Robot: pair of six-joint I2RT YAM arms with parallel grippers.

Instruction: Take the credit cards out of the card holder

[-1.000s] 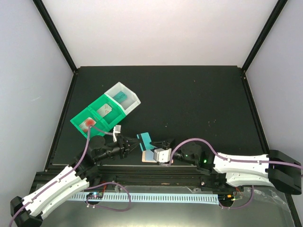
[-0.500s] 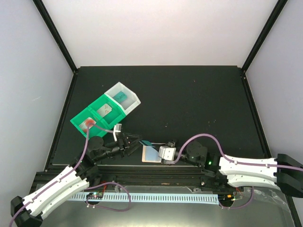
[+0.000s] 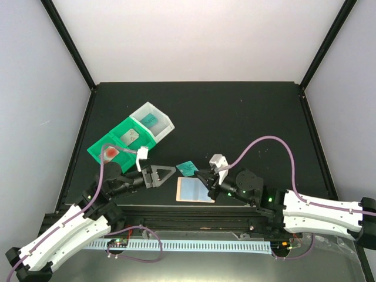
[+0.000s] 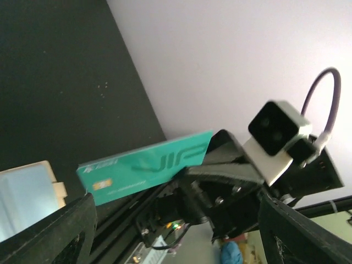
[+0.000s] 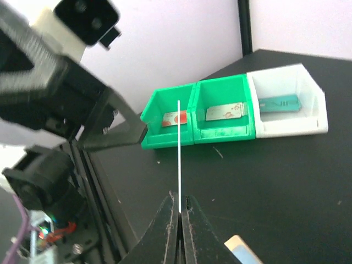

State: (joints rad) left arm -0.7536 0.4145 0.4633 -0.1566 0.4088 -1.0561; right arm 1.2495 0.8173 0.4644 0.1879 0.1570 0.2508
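— what's in the bins?

— ahead of my right gripper point(image 3: 198, 172), beyond the left one, three bins stand touching in a row: two green bins point(image 5: 225, 131) and a white bin point(image 5: 291, 126). the green one farthest from the white holds a red-blotched card point(image 5: 175, 117). the middle green one holds a pale card point(image 5: 225, 111). the white one holds a binned teal card point(image 5: 279, 103), lying flat.

— and the card holder?

— the card holder point(image 3: 194, 190) lies open and flat on the table point(image 3: 247, 117), pale blue panel up. it is just to the near side of my right fingertips, off the tips of my left gripper point(image 3: 161, 176).

— how are your arms set?

— my left arm reaches out on a diagonal from its near-left base. its gripper faces the right one, jaws spread wide with nothing between them. my right arm runs along the near edge with the wrist lifted and the fingers aimed left. they are pressed together on one short end of the teal card point(image 4: 146, 165).

— which way does that card point?

— its long axis runs straight out from my right fingertips toward the left gripper and the green bins beyond. the free end carries the small chip mark. my right wrist view sees it edge-on, as a thin line. its printed face is turned to my left wrist view. it is held in the air between my two grippers, apart from the holder.
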